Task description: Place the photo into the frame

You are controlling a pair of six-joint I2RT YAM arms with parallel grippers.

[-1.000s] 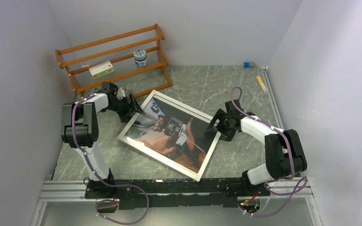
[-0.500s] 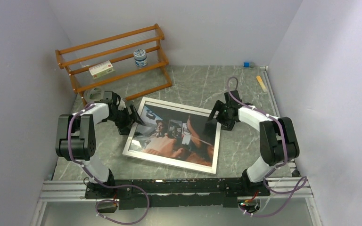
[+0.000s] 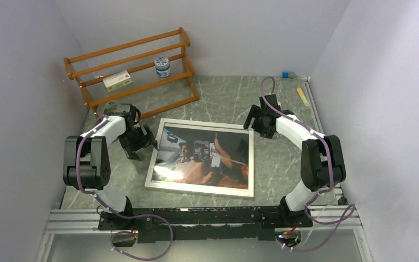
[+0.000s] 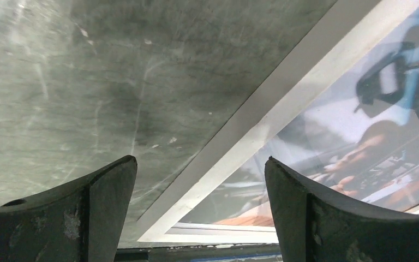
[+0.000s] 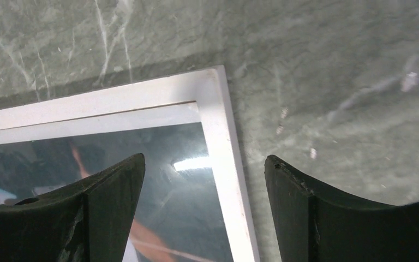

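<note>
Here the photo [image 3: 204,155] lies flat in the frame [image 3: 198,190]; left pincer [image 4: 199,166] and right pincer [image 5: 204,161] gape wide, empty.

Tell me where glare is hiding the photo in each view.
Top external: a white glare patch washes out the photo toward its near-left corner. Right wrist: a small lamp reflection beside the frame corner. Left wrist: the photo looks blurred.

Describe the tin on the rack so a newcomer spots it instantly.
Find the orange-brown slatted rack at the back left. Toward the right end of one shelf stands a small round blue-and-white tin. Its only neighbour, a flat whitish box, lies further left.
</note>
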